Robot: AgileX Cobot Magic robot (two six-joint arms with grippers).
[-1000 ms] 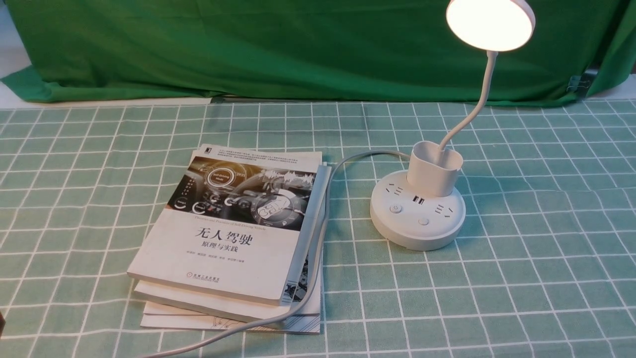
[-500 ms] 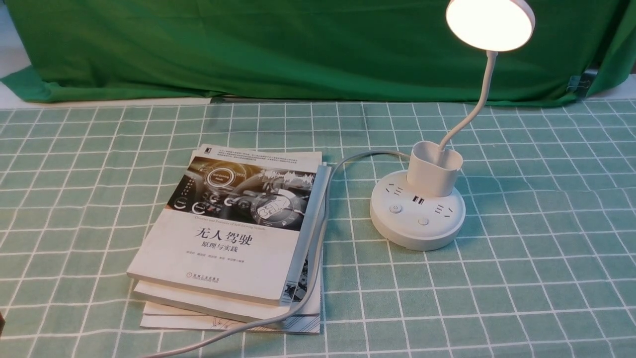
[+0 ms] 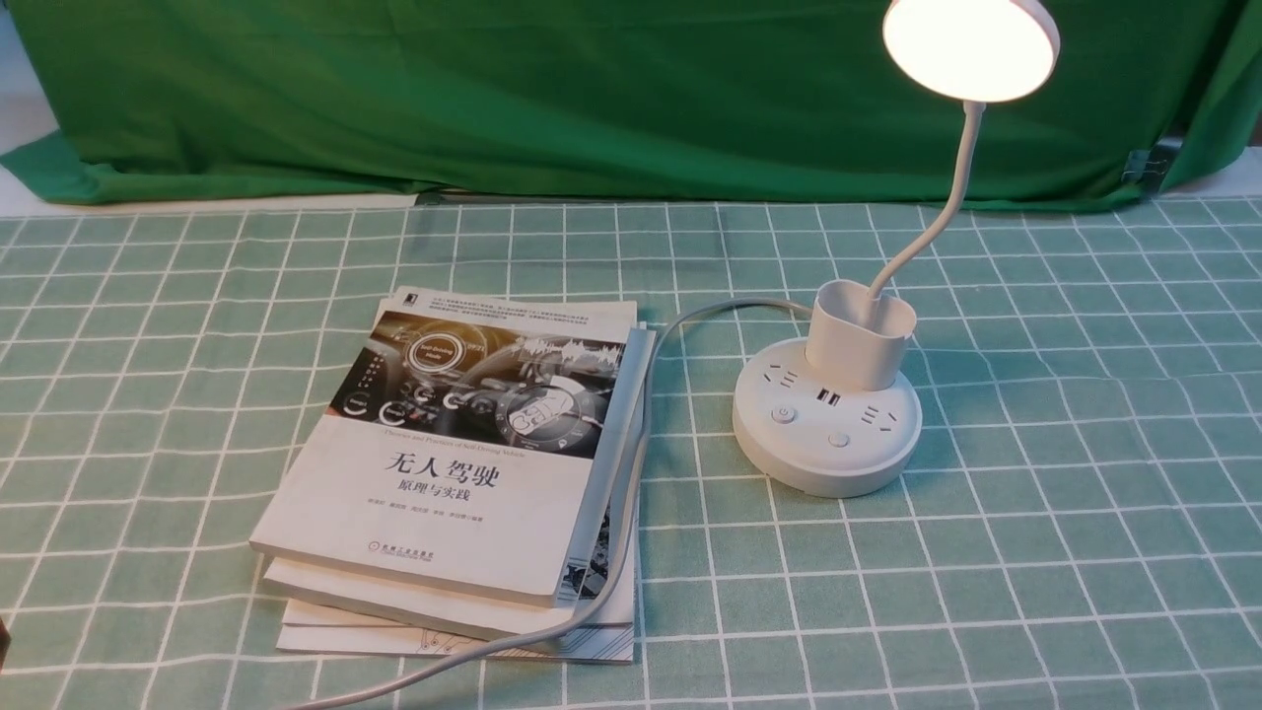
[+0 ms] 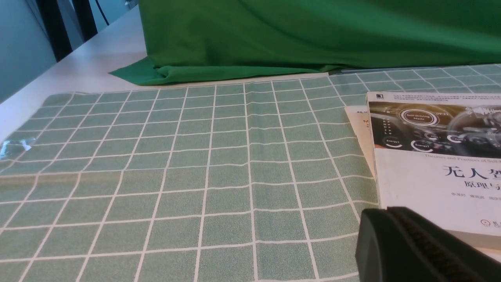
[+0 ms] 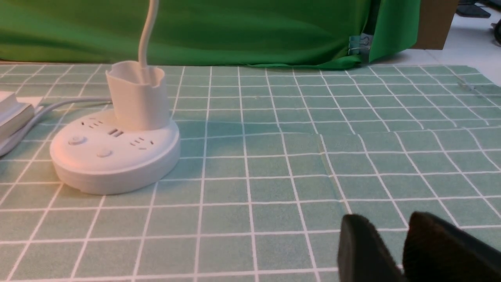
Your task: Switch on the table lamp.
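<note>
The table lamp (image 3: 826, 434) stands on the right of the checked cloth, and its round disc head (image 3: 971, 47) glows. Its thin neck (image 3: 951, 197) rises from the cup-shaped holder (image 3: 860, 335). Two buttons (image 3: 784, 414) sit on the round base among the sockets. Neither gripper shows in the front view. In the right wrist view the lamp base (image 5: 113, 156) lies well off from my right gripper (image 5: 385, 225), which is open and empty. My left gripper (image 4: 385, 210) is shut with nothing in it, held up near the books.
A stack of books (image 3: 463, 463) lies left of the lamp, also seen as books (image 4: 434, 156) near my left gripper. The lamp's grey cable (image 3: 631, 473) runs along the books' right edge to the front. A green cloth backdrop (image 3: 592, 99) hangs behind.
</note>
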